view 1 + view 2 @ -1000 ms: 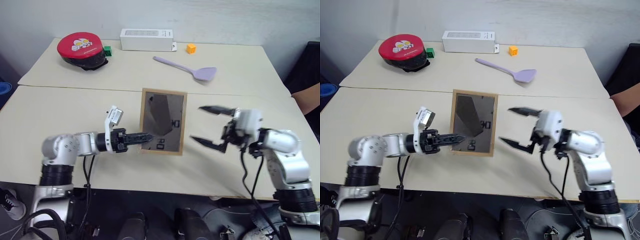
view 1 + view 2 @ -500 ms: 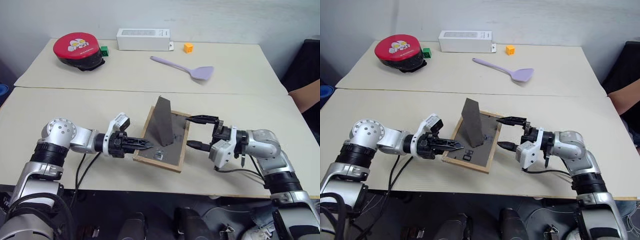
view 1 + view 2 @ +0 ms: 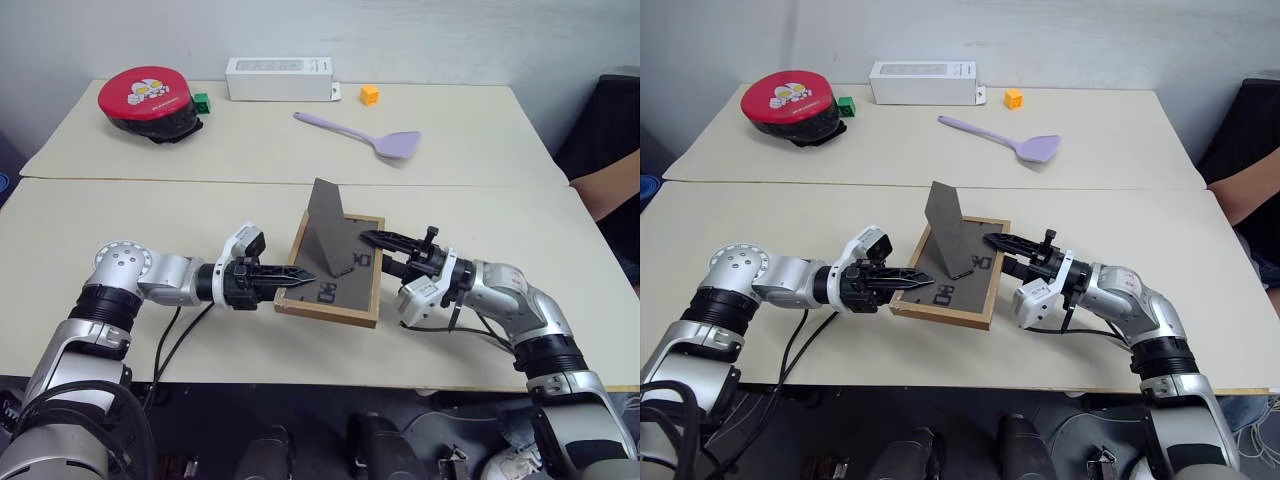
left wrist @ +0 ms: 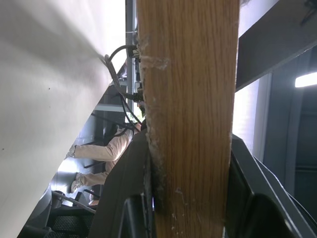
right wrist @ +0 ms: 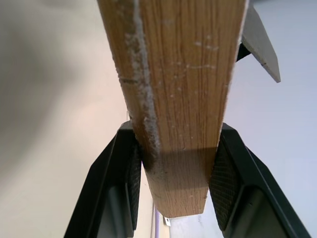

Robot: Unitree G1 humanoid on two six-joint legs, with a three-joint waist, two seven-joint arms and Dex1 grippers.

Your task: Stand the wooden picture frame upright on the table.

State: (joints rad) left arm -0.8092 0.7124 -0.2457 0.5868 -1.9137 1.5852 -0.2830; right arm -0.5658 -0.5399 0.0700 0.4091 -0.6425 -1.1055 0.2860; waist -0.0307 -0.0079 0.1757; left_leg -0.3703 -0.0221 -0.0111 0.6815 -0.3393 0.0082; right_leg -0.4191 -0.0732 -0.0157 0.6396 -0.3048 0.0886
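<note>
Cream-beige table (image 3: 120, 215), seam across the middle. On far half: red-topped black round item (image 3: 147, 102), green cube (image 3: 201, 100), white oblong box (image 3: 281, 78), orange cube (image 3: 369, 95), lilac spatula (image 3: 360, 135).

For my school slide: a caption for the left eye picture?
Both grippers clamp the wooden picture frame, stand out.

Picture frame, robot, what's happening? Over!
Left gripper and right gripper shut on the wooden picture frame. Frame face down, stand out. Nothing in the way.
</note>
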